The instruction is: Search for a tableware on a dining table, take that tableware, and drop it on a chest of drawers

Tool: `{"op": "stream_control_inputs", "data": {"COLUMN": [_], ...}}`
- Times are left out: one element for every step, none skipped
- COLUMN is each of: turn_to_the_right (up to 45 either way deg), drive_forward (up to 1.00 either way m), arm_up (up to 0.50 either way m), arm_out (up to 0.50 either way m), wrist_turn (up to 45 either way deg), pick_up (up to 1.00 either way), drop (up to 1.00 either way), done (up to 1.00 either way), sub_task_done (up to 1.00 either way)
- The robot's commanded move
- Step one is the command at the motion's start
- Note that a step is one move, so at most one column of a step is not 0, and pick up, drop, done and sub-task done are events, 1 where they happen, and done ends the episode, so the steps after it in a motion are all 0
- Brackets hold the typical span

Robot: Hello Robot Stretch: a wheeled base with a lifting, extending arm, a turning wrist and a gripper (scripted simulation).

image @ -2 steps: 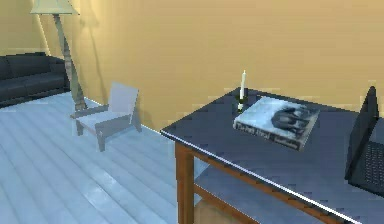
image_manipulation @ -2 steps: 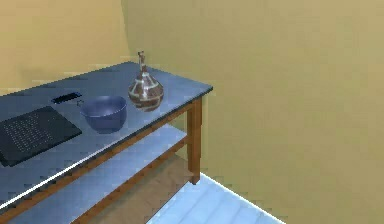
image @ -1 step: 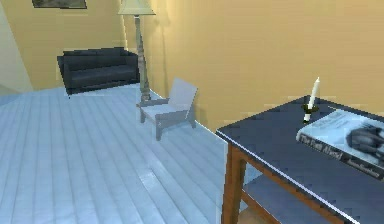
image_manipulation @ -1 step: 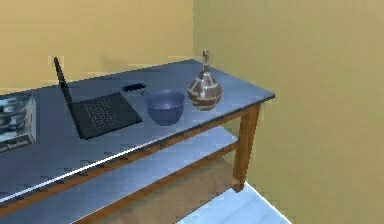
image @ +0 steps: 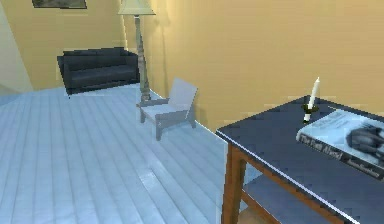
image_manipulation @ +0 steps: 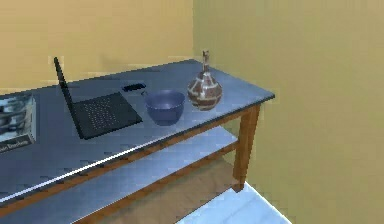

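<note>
Robot is parked alongside the table [image_manipulation: 243, 96], with the long edge facing the arm side. That puts the tabletop within the arm's line of reach.

Bowl [image_manipulation: 165, 106]: blue-grey, upright, mouth up, near the table's front edge, toward its right end. This is the likely tableware. It stands between the laptop [image_manipulation: 97, 110] and a striped vase [image_manipulation: 205, 88], near both and seemingly touching neither. A small dark flat object [image_manipulation: 134, 88] lies just behind it.

The laptop is open, with the screen tilted up toward the arm side view's left. A book [image_manipulation: 14, 122] lies flat at the left edge. The forward view shows it again beside a candle [image: 312, 98] upright in a dark holder.

Across the room are a grey chair [image: 171, 108], a sofa [image: 98, 68] against the far wall and a floor lamp [image: 138, 38].

Gripper: cannot tell its state or load.

Judgement: search looks done, grasp not begun. The vase's closeness to the bowl makes a knock the main risk. The chest of drawers comes after.
</note>
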Motion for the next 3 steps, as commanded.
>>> {"op": "stream_control_inputs", "data": {"turn_to_the_right": [0.0,0.0,0.0], "drive_forward": [0.0,0.0,0.0], "arm_up": [0.38,0.0,0.0], "arm_out": [0.0,0.44,0.0], "wrist_turn": [0.0,0.0,45.0], "pick_up": [0.0,0.0,0.0], "drop": [0.0,0.0,0.0], "done": [0.0,0.0,0.0], "sub_task_done": [0.0,0.0,0.0]}}
